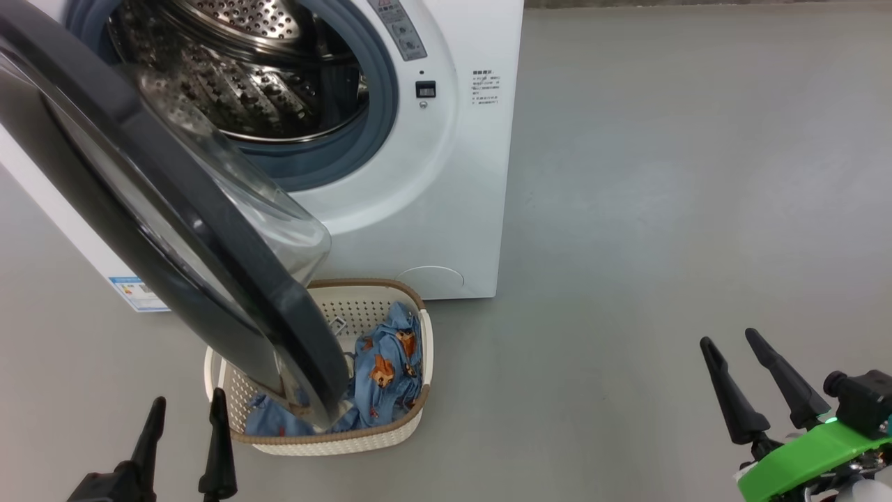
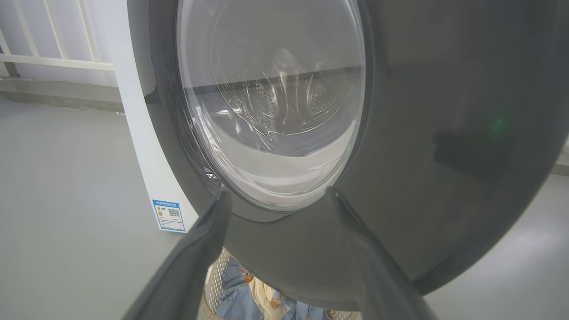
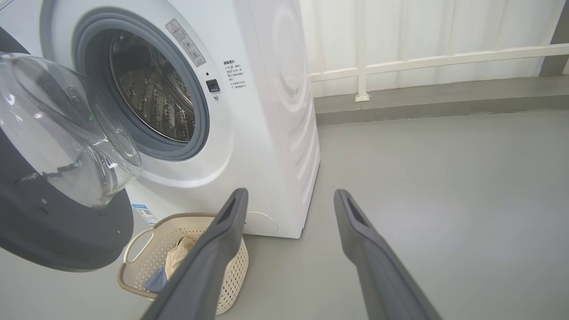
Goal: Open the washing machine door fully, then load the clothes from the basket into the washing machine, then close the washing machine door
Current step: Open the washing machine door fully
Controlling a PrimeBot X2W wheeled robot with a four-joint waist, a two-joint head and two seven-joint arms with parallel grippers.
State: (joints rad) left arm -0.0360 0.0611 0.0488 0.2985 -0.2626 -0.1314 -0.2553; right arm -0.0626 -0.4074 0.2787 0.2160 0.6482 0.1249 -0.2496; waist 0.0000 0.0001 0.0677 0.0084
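The washing machine (image 1: pixel 446 174) (image 3: pixel 266 133) stands with its steel drum (image 1: pixel 237 63) exposed. Its round black door (image 1: pixel 174 223) (image 2: pixel 444 133) (image 3: pixel 53 231) hangs swung out, its lower edge over the cream basket (image 1: pixel 411 418) (image 3: pixel 231 275). Light-blue clothes (image 1: pixel 383 362) (image 2: pixel 231 289) with orange figures lie in the basket, partly hidden by the door. My left gripper (image 1: pixel 185 415) (image 2: pixel 278 195) is open, low at the left beside the basket, facing the door's outer face. My right gripper (image 1: pixel 732 341) (image 3: pixel 289 195) is open and empty, far right over the floor.
Grey floor (image 1: pixel 662 209) stretches wide to the right of the machine. A white railing (image 3: pixel 444 60) and a low kerb run along the back wall. A blue label (image 1: pixel 136 293) sits low on the machine's front.
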